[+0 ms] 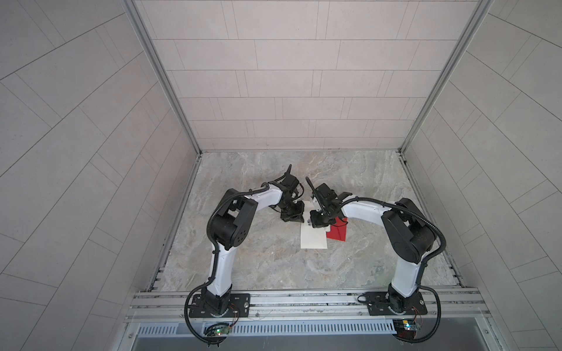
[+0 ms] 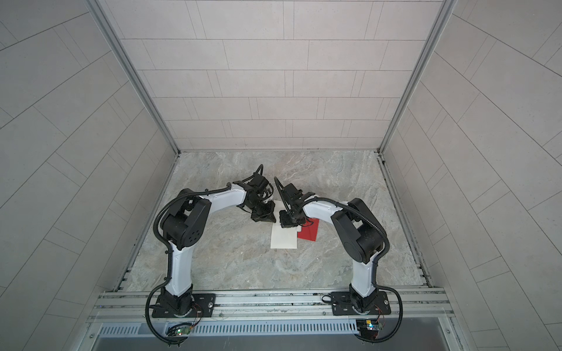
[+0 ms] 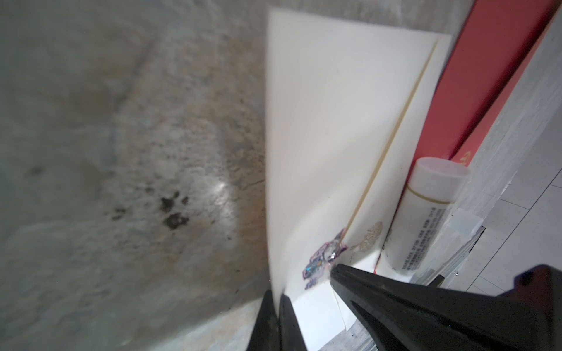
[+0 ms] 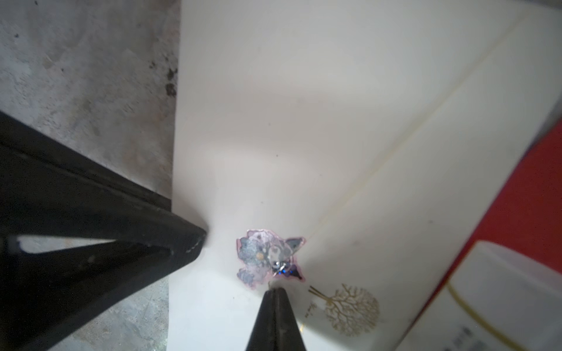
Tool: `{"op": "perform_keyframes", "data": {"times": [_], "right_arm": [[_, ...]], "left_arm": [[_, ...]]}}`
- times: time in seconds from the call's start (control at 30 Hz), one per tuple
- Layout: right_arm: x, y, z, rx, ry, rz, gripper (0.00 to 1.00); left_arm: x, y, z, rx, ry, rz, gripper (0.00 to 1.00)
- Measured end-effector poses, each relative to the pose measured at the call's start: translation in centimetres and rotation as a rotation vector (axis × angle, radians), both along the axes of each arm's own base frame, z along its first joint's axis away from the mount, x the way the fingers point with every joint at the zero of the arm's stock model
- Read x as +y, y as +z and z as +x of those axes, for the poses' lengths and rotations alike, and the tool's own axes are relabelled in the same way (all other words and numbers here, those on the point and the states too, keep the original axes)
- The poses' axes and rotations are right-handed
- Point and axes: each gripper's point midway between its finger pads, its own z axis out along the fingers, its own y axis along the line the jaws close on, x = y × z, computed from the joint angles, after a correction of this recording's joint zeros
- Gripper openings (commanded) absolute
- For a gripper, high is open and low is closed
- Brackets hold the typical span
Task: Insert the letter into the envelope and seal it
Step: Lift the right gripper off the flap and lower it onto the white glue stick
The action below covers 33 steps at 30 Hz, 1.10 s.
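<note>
You'll find the cream envelope (image 1: 313, 240) lying flat on the marble desk (image 1: 258, 267), a little right of centre in both top views, with its far end tucked under the two claws. Its flap is folded down. A flowery sticker (image 4: 267, 261) sits over the flap's point, and a small gold tree print (image 4: 349, 310) is just beside it. You can't pick out the letter as a separate sheet in any view. Your left claw (image 3: 276, 307) is pressed together on the envelope's long edge, and the left wrist view shows the paper running in between the two black fingers (image 3: 289, 325). In the right wrist view the same claw meets that edge, where the paper dimples slightly. Your right claw (image 4: 275, 293) is pressed together with nothing between its fingers, and its tip is at the sticker's rim. A red sheet (image 1: 337, 234) lies touching the envelope's right side in the top views, partly under the right arm. A white tube (image 3: 425, 218) with a gold band and small print lies just beside the envelope near the red sheet, and only its end shows in the top views.
</note>
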Motion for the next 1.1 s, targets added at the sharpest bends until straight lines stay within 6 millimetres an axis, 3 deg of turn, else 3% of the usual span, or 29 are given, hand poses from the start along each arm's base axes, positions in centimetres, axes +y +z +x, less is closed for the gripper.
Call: {"op": "perform_keyframes", "data": {"times": [0.1, 0.2, 0.33, 0.5, 0.57, 0.73, 0.87, 1.1], "right_arm": [[0.0, 0.1, 0.0, -0.003, 0.0, 0.001, 0.1], [-0.1, 0.5, 0.2, -0.019, -0.004, -0.001, 0.27], [-1.1, 2.8, 0.7, -0.078, -0.035, -0.003, 0.49], [-3.7, 7.4, 2.5, -0.183, -0.123, 0.009, 0.57], [-4.8, 8.0, 3.1, -0.193, -0.155, -0.004, 0.57], [-7.1, 6.6, 2.9, -0.134, -0.204, -0.06, 0.57], [-7.1, 5.0, 2.4, -0.086, -0.2, -0.072, 0.56], [-6.6, 2.5, 1.8, -0.008, -0.191, -0.075, 0.54]], "left_arm": [[0.0, 0.0, 0.0, -0.003, -0.006, 0.0, 0.0], [0.0, 0.1, 0.0, -0.005, -0.011, 0.003, 0.0], [-0.1, 0.8, 0.4, -0.023, -0.02, 0.016, 0.27], [-0.1, 1.8, 1.5, -0.068, -0.03, 0.039, 0.44], [-0.1, 2.3, 2.0, -0.092, -0.034, 0.048, 0.48], [0.2, 3.9, 2.7, -0.152, -0.038, 0.059, 0.57], [-0.1, 4.9, 2.8, -0.179, -0.047, 0.039, 0.62], [-1.6, 5.2, 1.7, -0.183, -0.101, 0.01, 0.63]]}}
